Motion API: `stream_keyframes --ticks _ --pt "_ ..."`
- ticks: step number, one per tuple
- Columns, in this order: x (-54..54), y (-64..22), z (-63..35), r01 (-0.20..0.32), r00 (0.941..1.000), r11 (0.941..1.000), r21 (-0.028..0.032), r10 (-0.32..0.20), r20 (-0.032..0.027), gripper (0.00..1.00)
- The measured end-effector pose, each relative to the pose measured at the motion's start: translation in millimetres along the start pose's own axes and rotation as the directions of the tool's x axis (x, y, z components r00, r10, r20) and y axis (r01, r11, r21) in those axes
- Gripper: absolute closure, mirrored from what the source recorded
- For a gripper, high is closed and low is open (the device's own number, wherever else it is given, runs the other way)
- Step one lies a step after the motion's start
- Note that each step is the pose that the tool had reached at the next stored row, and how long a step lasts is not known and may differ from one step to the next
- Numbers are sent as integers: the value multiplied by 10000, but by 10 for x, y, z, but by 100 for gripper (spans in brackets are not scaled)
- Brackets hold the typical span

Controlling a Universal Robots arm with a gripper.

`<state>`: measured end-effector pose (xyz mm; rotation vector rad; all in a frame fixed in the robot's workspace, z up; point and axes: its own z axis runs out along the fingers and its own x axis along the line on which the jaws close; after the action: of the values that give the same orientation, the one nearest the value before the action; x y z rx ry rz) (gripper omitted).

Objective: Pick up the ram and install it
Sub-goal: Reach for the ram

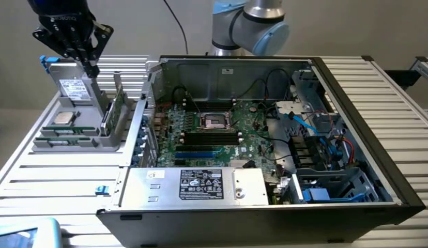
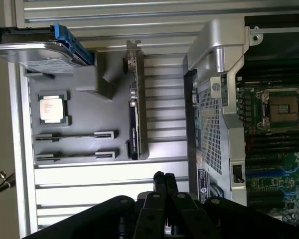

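Observation:
Two ram sticks (image 1: 62, 131) lie on edge in slots at the front of a grey parts holder (image 1: 114, 142) on the exterior view's left. The wrist view sees them edge-on as thin dark strips (image 2: 74, 135). My black gripper (image 1: 91, 68) hangs above the right side of that holder, near the standing card, well above the ram. Its fingers (image 2: 159, 181) are pressed together with nothing between them. The open computer case (image 1: 352, 103) sits to the right, with the motherboard's black memory slots (image 1: 210, 137) below the CPU socket.
The holder also carries an upright drive in a blue caddy (image 1: 75, 89), a processor chip (image 1: 64, 118) and a taller green card (image 1: 116, 111) standing on edge. A power supply box (image 1: 193, 185) and cables (image 1: 304, 121) crowd the case.

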<state>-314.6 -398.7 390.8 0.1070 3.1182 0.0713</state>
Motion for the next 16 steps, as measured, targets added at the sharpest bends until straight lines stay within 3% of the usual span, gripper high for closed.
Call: stream_keyframes --ticks 9,16 --pt "386 -7 5 17 10000 10000 30 -17 -33 89" --pt "700 51 5 27 10000 9998 171 -26 -63 89"
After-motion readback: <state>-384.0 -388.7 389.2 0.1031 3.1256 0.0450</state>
